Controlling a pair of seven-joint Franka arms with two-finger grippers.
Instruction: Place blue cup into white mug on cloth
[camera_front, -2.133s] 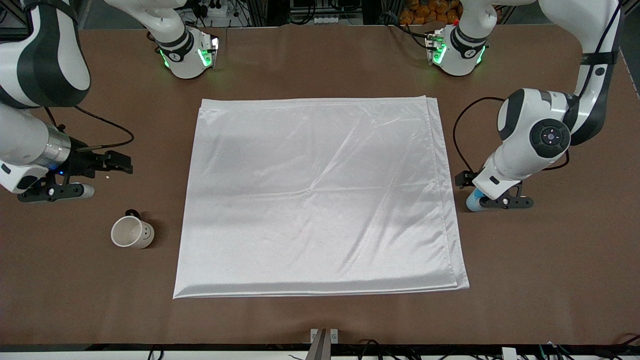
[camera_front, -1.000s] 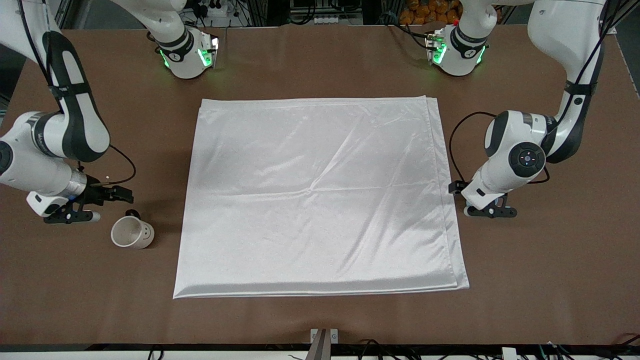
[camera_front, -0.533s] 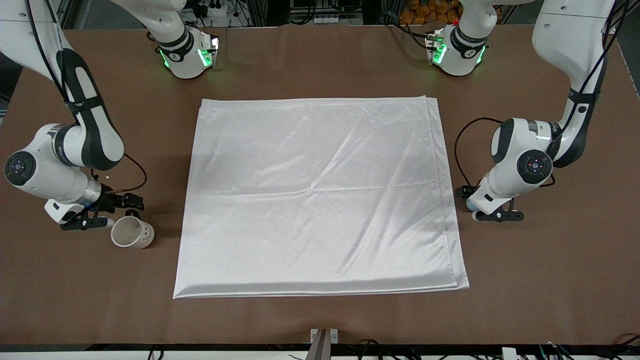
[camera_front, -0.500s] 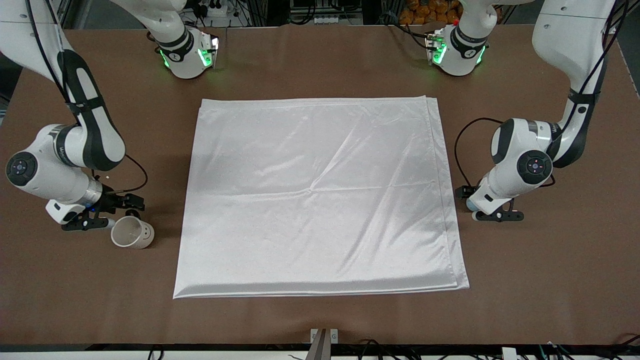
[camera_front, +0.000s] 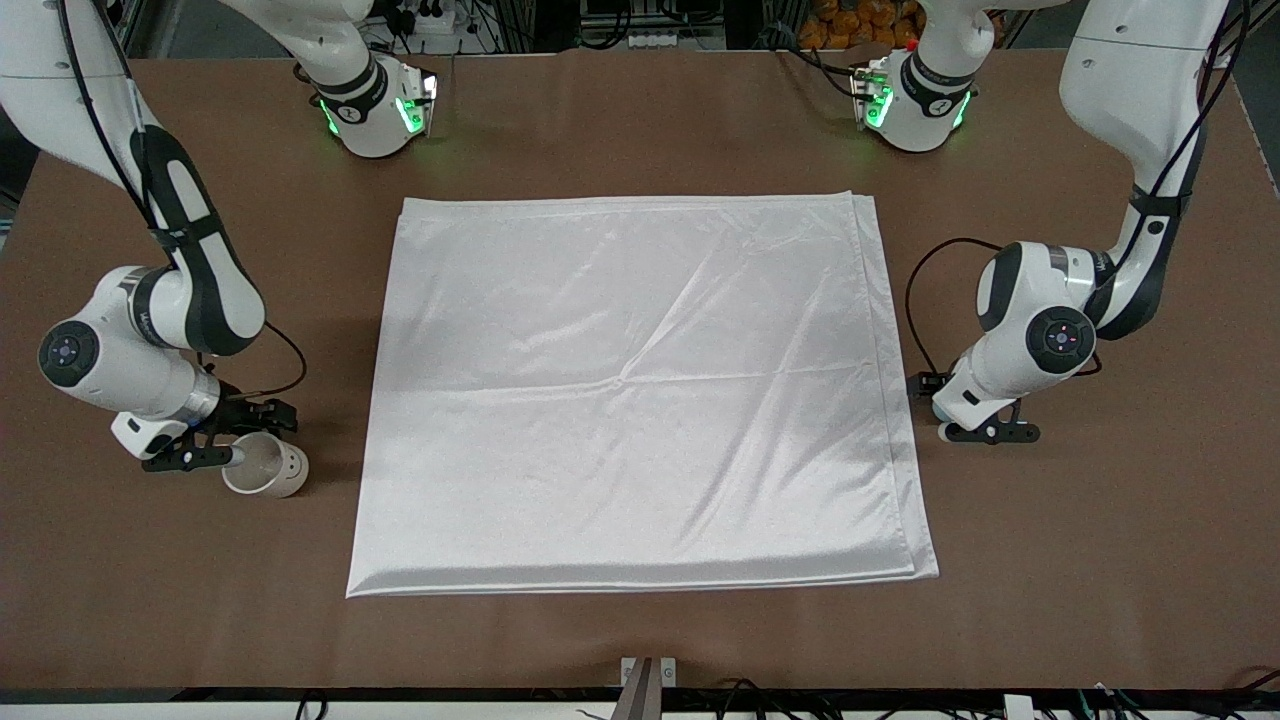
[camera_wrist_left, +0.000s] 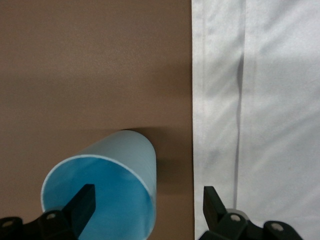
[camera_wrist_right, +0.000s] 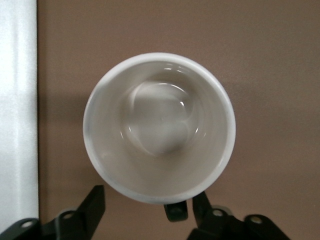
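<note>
Writing: none readable anywhere.
Blue cup (camera_wrist_left: 107, 195): light-blue outside, brighter blue inside, handleless; upright on bare table just beside cloth (camera_front: 640, 390) edge, toward left arm's end.
White mug (camera_front: 266, 466): off-white, dark dots, beige-white inside; on table toward right arm's end, off the cloth.
Left gripper (camera_wrist_left: 145, 207): spread wide, one finger inside cup, holding nothing.
Right gripper (camera_wrist_right: 147, 202): parted at mug rim and black handle (camera_wrist_right: 176, 212), not clamped.

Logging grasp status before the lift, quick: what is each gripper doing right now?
Left gripper: open, one finger inside the blue cup, one outside its wall.
Right gripper: open beside the white mug, flanking its handle.
</note>
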